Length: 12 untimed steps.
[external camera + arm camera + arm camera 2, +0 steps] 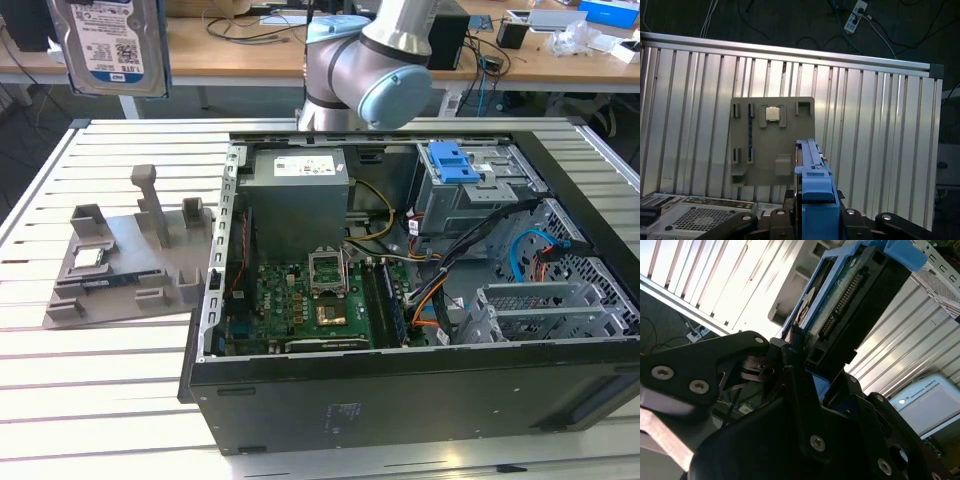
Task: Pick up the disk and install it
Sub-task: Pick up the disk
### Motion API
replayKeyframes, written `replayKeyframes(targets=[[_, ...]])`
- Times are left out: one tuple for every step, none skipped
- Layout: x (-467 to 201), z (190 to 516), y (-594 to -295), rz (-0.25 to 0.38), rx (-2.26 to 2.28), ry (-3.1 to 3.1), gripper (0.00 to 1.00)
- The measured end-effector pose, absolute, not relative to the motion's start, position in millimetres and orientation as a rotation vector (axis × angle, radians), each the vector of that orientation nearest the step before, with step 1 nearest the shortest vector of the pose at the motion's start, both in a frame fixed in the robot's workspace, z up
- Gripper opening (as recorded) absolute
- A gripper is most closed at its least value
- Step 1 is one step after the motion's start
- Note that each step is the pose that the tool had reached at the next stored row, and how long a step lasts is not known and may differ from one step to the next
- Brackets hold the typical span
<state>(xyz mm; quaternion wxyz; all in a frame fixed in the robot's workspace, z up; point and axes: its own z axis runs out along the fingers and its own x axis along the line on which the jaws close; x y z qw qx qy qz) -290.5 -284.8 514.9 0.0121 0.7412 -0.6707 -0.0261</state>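
Note:
The disk [105, 45], silver with a blue-and-white label, hangs high above the table at the exterior view's left, over the grey fixture [120, 260]. In the first wrist view its blue carrier [812, 185] stands edge-on between the black fingers of my gripper [814, 216], which is shut on it. The second wrist view shows the disk's circuit-board side and connector [840, 305] sticking out past a black finger [800, 390]. The open computer case [420, 300] lies to the exterior view's right of the disk.
The grey fixture holds a small square processor chip [772, 114] and has upright posts [145, 190]. A blue latch piece [452, 162] sits on the drive cage inside the case. The robot arm's base [370, 70] stands behind the case. The slatted table edge [790, 50] borders dark floor with cables.

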Motion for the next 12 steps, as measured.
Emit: replayKeyframes(targets=[[-285,515,-285,-0.082,2.311,-2.090,0.37],[-280,515,-285,-0.083,2.310,-2.090,0.37],[-276,515,-285,-0.084,2.310,-2.090,0.37],[-272,515,-285,-0.085,2.310,-2.090,0.37],[-269,515,-285,-0.088,2.311,-2.091,0.37],[-266,515,-285,-0.094,2.313,-2.093,0.37],[-263,515,-285,-0.098,2.315,-2.094,0.37],[-261,515,-285,-0.100,2.316,-2.095,0.37],[-258,515,-285,-0.101,2.316,-2.095,0.37],[-254,515,-285,-0.101,2.315,-2.095,0.37],[-252,515,-286,-0.101,2.314,-2.095,0.37],[-249,514,-286,-0.102,2.314,-2.094,0.37]])
